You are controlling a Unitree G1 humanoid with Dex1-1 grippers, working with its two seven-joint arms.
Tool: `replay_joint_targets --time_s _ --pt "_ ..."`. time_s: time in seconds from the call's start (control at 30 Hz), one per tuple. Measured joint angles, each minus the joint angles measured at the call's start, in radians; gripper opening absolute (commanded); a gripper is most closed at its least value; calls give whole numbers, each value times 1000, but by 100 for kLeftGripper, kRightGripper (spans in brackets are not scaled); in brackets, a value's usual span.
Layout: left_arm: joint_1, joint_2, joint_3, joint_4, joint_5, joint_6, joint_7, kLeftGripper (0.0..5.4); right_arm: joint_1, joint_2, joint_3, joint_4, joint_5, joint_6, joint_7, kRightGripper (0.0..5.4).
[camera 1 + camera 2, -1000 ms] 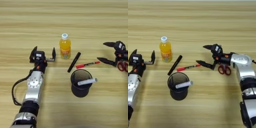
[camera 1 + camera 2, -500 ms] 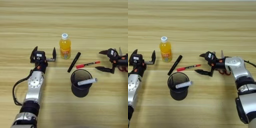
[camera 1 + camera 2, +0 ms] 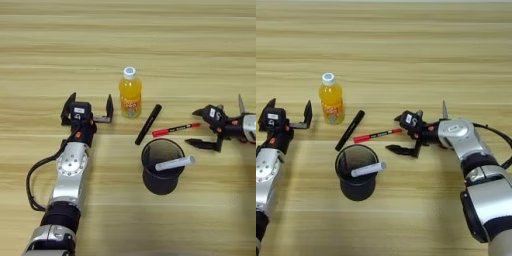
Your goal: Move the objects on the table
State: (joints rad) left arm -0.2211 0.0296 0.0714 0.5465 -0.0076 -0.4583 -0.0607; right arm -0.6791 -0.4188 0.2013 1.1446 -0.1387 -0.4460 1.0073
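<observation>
Left eye view: the left tool (image 3: 90, 106) is held above the worktop (image 3: 200, 55), fingers spread wide and empty, just left of the orange-juice bottle (image 3: 130, 93). The black marker (image 3: 148, 124) lies between the bottle and the black cup (image 3: 161, 167), which holds a pale grey marker (image 3: 174, 163).

Right eye view: the right tool (image 3: 399, 134) is open wide and empty, its fingers straddling the right end of the red pen (image 3: 377, 134). The likely step is grasping this pen. Lower the fingers flat to the worktop, centre the thin barrel between them, then close slowly so it does not roll away. The scissors can be partly made out behind the arm.
</observation>
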Motion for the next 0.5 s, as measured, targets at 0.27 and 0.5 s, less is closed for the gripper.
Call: replay_joint_targets --time_s 0.27,0.5 --pt "2 0 0 -7 0 0 0 540 -23 17 6 46 -33 -5 -73 375" --pt "7 0 -1 -8 0 0 0 540 -43 23 9 76 -49 5 -103 304"
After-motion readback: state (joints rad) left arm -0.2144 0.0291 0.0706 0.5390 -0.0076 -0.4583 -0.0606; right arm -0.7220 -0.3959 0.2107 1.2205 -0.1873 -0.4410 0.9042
